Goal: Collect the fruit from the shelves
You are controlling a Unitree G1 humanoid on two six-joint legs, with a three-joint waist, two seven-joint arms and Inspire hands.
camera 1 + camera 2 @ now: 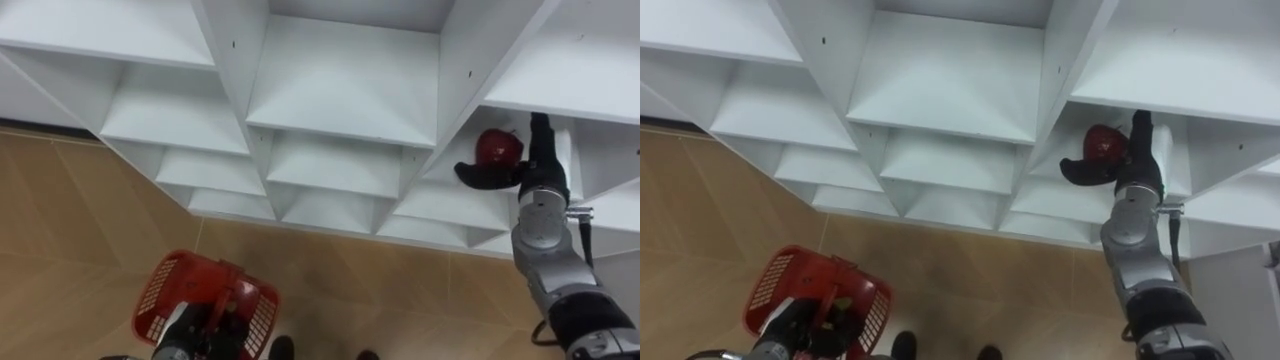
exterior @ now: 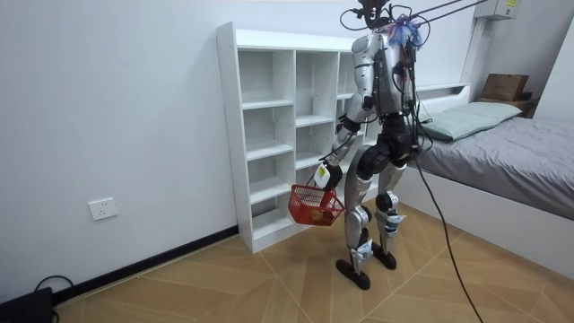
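Note:
A red apple (image 1: 497, 147) sits in a right-hand compartment of the white closet (image 1: 340, 80). My right hand (image 1: 535, 165) reaches into that compartment. Its thumb lies under the apple and its straight fingers stand just right of it, open around the fruit without closing. Down at the lower left my left hand (image 1: 205, 328) is shut on the handle of a red mesh basket (image 1: 165, 290). In the room view I stand facing the closet (image 2: 269, 108), with the basket (image 2: 316, 205) hanging at knee height from my left hand (image 2: 325, 176).
The other closet compartments in sight hold nothing. Wooden floor (image 1: 90, 220) stretches to the left below the shelves. A bed (image 2: 511, 148) stands behind me at the room view's right.

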